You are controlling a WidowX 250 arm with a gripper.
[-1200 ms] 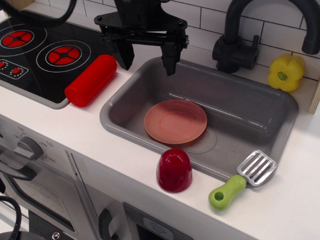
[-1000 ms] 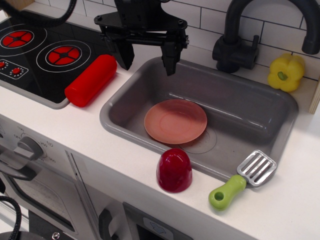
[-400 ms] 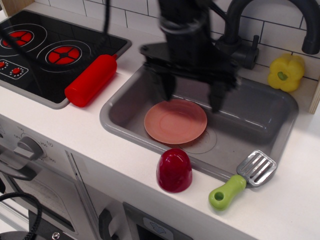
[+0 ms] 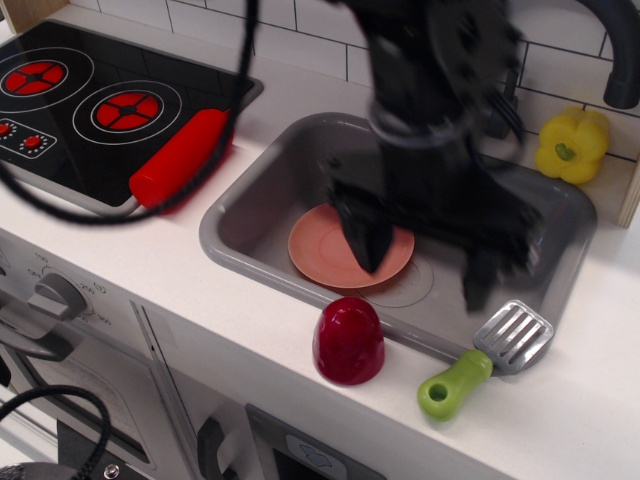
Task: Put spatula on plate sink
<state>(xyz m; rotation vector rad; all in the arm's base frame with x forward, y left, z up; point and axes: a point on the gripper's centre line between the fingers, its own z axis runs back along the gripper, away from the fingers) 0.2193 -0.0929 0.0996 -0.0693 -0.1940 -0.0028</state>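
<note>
At the far-left corner of the bench a black hob [image 4: 95, 100] shows two red burner rings. A red cylinder [image 4: 180, 158] lies along the hob's right edge, partly on the white counter [image 4: 130, 260]. A black cable [image 4: 120, 190] loops across this area, blurred.

The grey sink [image 4: 240, 215] fills the middle of the bench, reaching toward the back edge. The salmon-pink plate [image 4: 320, 245] lies flat on the sink floor, left of centre, partly hidden by the arm. A dark red dome-shaped object [image 4: 348, 340] stands on the counter at the sink's front rim, close to the front edge of the bench.

The black gripper [image 4: 425, 265] hangs over the right half of the sink, motion-blurred. Its fingers [image 4: 365, 240] are spread wide apart and hold nothing; the left one overlaps the plate in the view, the right one ends just above the spatula's head.

The spatula [image 4: 485, 358] lies on the counter at the sink's front-right corner, its slotted silver head touching the rim and its lime-green handle pointing toward the front edge. It is outside the sink, apart from the plate.

At the back-right, a yellow toy pepper [image 4: 572, 145] sits by the tiled wall, beside the dark tap [image 4: 620, 60].
</note>
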